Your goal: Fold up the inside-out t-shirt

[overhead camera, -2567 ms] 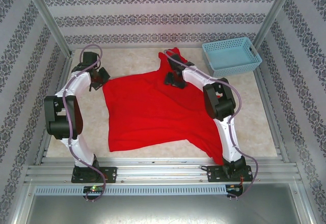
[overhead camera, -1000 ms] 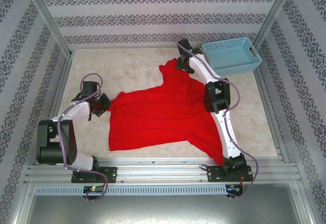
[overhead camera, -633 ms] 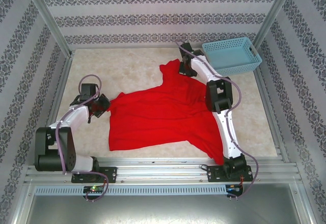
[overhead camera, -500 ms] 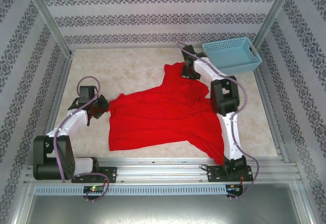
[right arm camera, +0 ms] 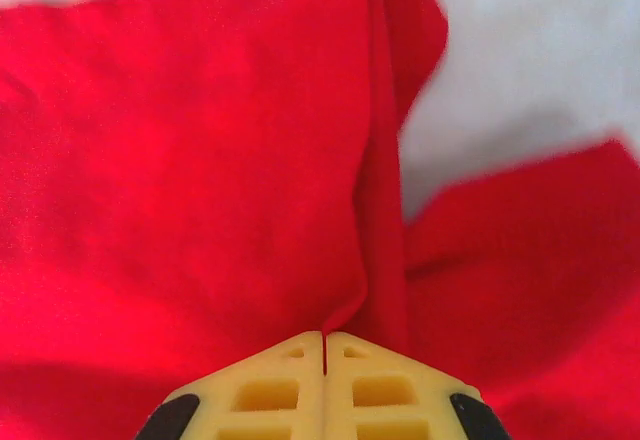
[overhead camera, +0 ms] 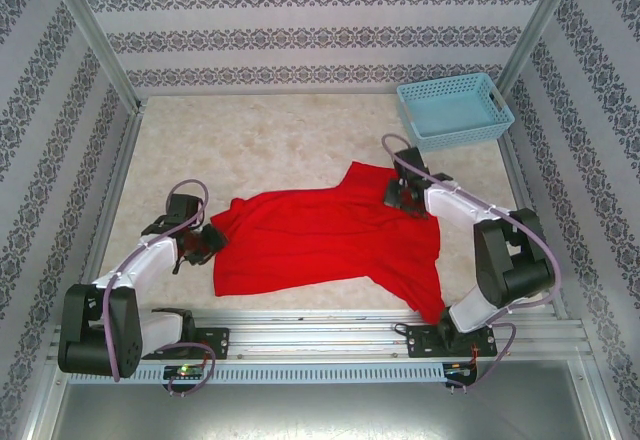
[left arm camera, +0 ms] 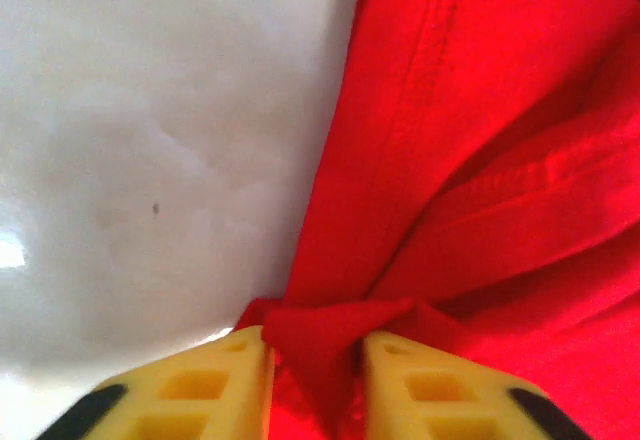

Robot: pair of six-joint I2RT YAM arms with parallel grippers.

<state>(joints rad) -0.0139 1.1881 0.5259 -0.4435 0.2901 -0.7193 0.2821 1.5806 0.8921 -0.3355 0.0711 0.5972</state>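
Here we are with the shirt [overhead camera: 320, 245] spread in a rumpled sheet on the surface [overhead camera: 260, 140], lying between the two sets of fingers. The left fingers [overhead camera: 203, 243] sit at its left edge. On the left wrist view, the left fingers [left arm camera: 315, 345] stand partly apart with a tuft of red hem bunched in the gap. It touches both sides, but we judge that hold loose rather than clamped. Over at the far right corner, the right fingers [overhead camera: 405, 195] are closed tight. On the right wrist view, a crease of cloth runs straight into the seam of the right fingers [right arm camera: 323, 338], so that looks like a real pinch on a thin layer. Now the danger. If the left side moves with that slack hold, the tuft could slide out and the edge would drop short, leaving a crooked fold. If the left side lifts away instead, the bunched hem may cling to one finger and drag the edge out of line. A hard pull by the right fingers alone would skew the whole sheet towards them and pile wrinkles ahead of the left fingers. Watch too the tail of cloth behind the right fingers, close by that arm's base, which could snag there.
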